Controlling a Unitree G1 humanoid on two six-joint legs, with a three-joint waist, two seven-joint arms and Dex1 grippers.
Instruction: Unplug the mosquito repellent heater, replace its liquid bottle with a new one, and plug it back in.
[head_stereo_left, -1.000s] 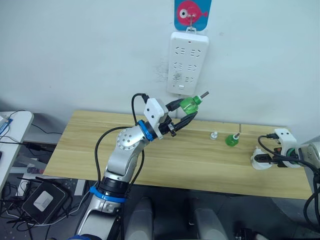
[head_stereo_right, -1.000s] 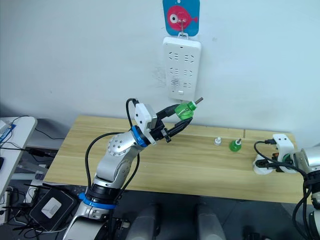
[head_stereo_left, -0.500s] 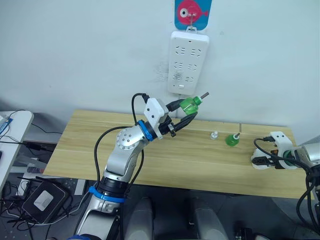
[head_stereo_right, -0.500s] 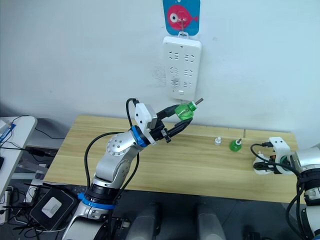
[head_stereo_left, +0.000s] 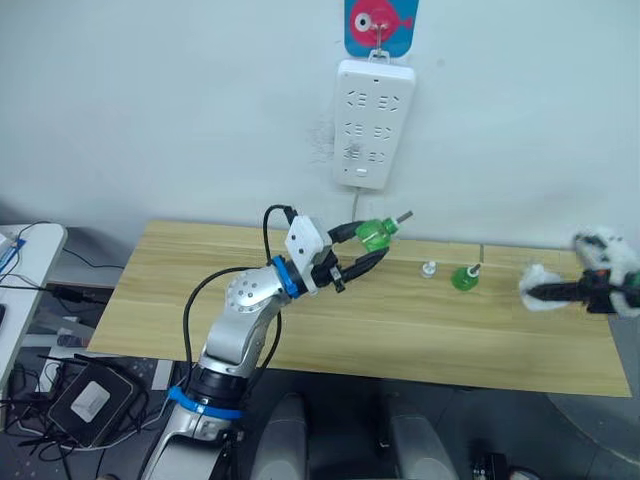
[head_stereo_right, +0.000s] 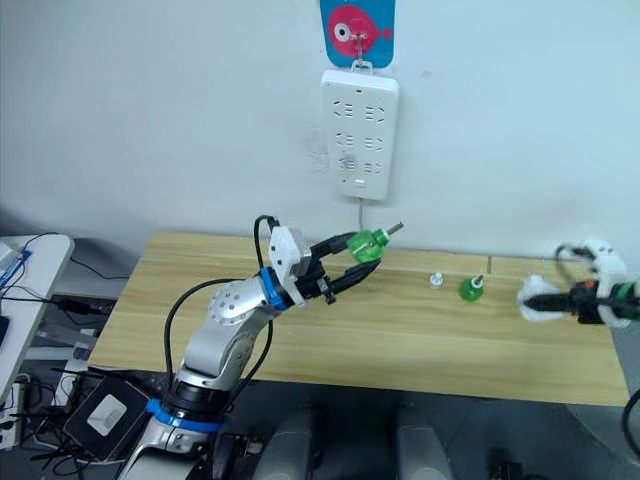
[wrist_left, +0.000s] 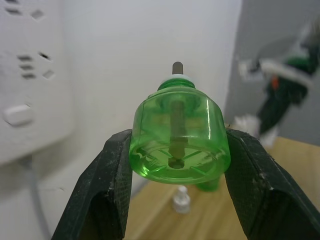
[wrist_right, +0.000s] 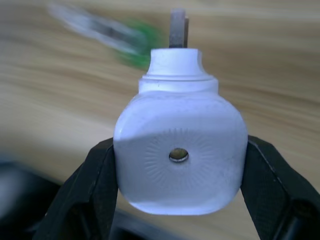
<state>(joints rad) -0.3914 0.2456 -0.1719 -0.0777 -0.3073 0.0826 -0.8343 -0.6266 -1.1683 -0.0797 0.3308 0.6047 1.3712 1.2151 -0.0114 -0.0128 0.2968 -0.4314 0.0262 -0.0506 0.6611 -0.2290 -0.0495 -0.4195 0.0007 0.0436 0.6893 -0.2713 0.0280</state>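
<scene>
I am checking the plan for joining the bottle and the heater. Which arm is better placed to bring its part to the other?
Probably the right. The right gripper, shut on the white heater, hangs over the table's right end. The left gripper holds the green bottle raised mid-table, wick pointing toward the heater's side.

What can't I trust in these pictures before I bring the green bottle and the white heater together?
- Small white rounded plastic heater: the right wrist view faces one side, so the bottle socket stays unseen.
- Right gripper: motion-blurred in both eye views, so the heater's tilt is unclear.
- Second green bottle and small white cap on the wooden table: too small to judge fill level.
- Clear green liquid bottle in the left gripper: its far end is seen partly through its base.
</scene>
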